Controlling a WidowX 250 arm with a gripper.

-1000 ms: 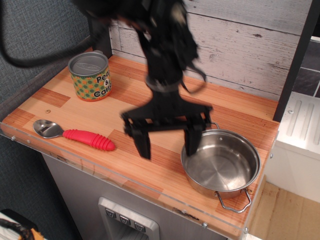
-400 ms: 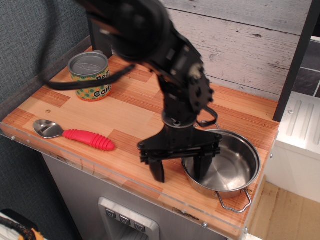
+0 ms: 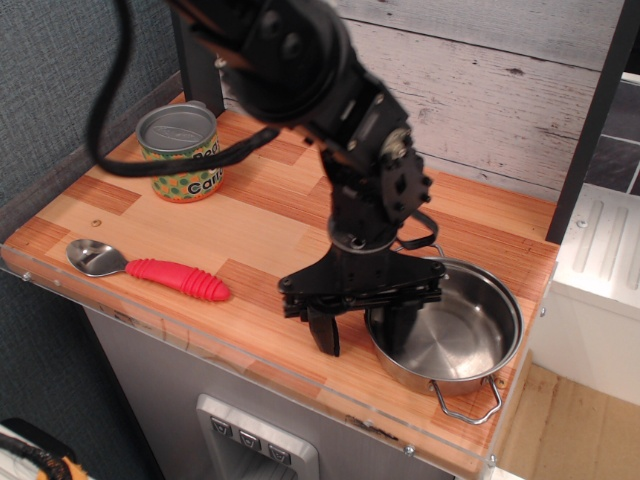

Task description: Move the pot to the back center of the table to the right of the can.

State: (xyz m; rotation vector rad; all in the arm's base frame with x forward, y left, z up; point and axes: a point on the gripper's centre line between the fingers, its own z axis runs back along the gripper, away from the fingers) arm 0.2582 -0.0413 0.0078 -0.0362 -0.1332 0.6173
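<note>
While you watch from the single overhead-front view, read the scene like this:
Gripper: your black two-fingered gripper (image 3: pixel 362 328) hangs low over the front right of the table, fingers spread, straddling the pot's left wall: one finger outside, one inside.
Contact: whether either finger touches the rim is hard to tell.
Pot: the shallow round shiny steel pot (image 3: pixel 450 335) with wire loop handles sits at the front right corner.
Can: the short dotted tin can (image 3: pixel 181 152) stands at the back left, well apart from the pot.
Table: the wooden plank table (image 3: pixel 250 225) with its clear acrylic edge.
Spoon: a red-handled metal spoon (image 3: pixel 150 268) lies near the front left edge.
</note>
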